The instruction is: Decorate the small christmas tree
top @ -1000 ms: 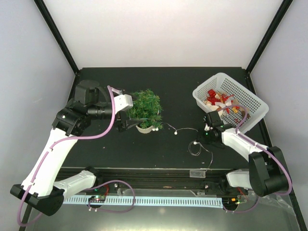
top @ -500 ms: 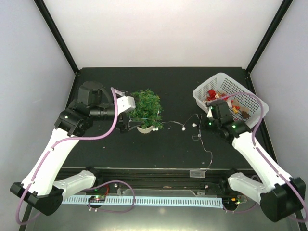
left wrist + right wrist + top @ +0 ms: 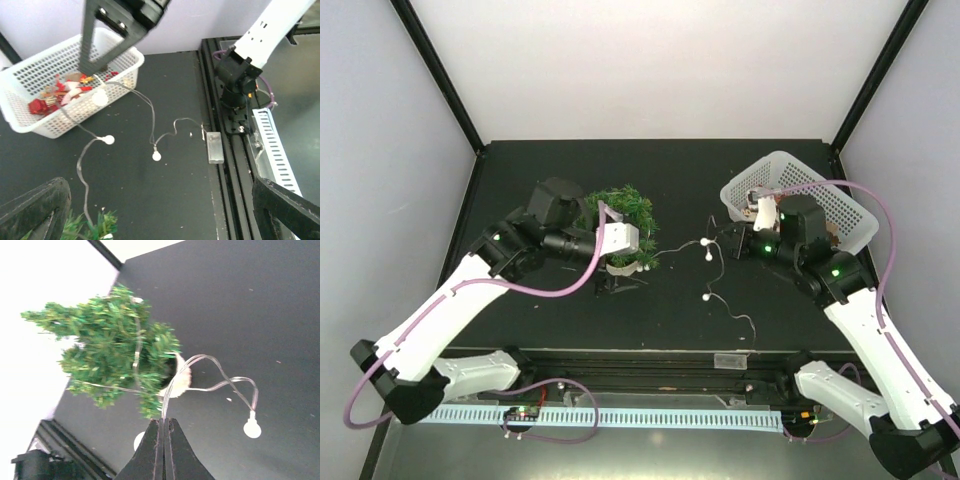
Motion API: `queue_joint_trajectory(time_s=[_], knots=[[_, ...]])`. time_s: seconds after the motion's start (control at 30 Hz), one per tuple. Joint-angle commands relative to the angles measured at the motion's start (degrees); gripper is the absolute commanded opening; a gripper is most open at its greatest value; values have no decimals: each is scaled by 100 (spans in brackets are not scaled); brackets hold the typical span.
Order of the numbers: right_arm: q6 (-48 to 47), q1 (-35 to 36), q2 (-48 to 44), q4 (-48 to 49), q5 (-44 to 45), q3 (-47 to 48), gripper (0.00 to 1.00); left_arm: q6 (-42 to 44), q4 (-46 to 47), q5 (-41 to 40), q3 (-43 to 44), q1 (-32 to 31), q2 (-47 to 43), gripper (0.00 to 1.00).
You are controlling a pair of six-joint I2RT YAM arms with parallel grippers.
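Note:
The small christmas tree (image 3: 628,208) stands in its whitish pot (image 3: 181,376) left of the table's middle. A thin wire light string (image 3: 718,268) with white bulbs (image 3: 156,156) runs from the tree's branches across the table. My right gripper (image 3: 736,241) is shut on that wire, holding it off the table just left of the basket; in the right wrist view its fingers (image 3: 164,424) pinch the strand in front of the tree (image 3: 107,352). My left gripper (image 3: 618,268) hangs wide open over the pot's near side, nothing between its fingers (image 3: 35,205).
A white perforated basket (image 3: 840,205) of red and white ornaments (image 3: 55,95) sits at the back right. The string's clear battery box (image 3: 215,147) lies by the table's front rail. The string's loose tail (image 3: 745,325) curls on the table between tree and rail.
My left arm swung right, from the tree's left side to over its front. My right gripper rose from the table toward the basket, lifting the wire and dragging its bulbs.

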Motion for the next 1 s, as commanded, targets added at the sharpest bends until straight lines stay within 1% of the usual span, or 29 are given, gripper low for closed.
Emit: queue_joint_trajectory(time_s=[0.0, 0.07, 0.13, 0.2, 0.47, 0.53, 0.67, 0.8, 0.97], knots=[[227, 99, 34, 501, -781, 318, 1, 125, -58, 85, 216, -298, 238, 99], [354, 121, 95, 657, -931, 424, 1, 77, 26, 146, 211, -398, 330, 97], [473, 170, 165, 804, -1033, 508, 1, -44, 167, 157, 207, -443, 422, 93], [558, 223, 228, 914, -1094, 584, 1, -154, 352, 334, 163, -460, 478, 90], [905, 321, 350, 1359, -1349, 848, 1, -1066, 1643, 269, -18, -574, 916, 88], [993, 349, 374, 1443, -1358, 894, 1, -1217, 1785, 352, 69, -623, 1180, 87], [1084, 386, 434, 1576, -1429, 1018, 1, -1363, 2066, 233, 90, -813, 1459, 87], [1158, 413, 486, 1640, -1446, 1141, 1, -1689, 2516, 489, -31, -826, 1707, 86], [1268, 417, 521, 1710, -1487, 1162, 1, -2210, 3321, 1088, -257, -826, 1874, 82]])
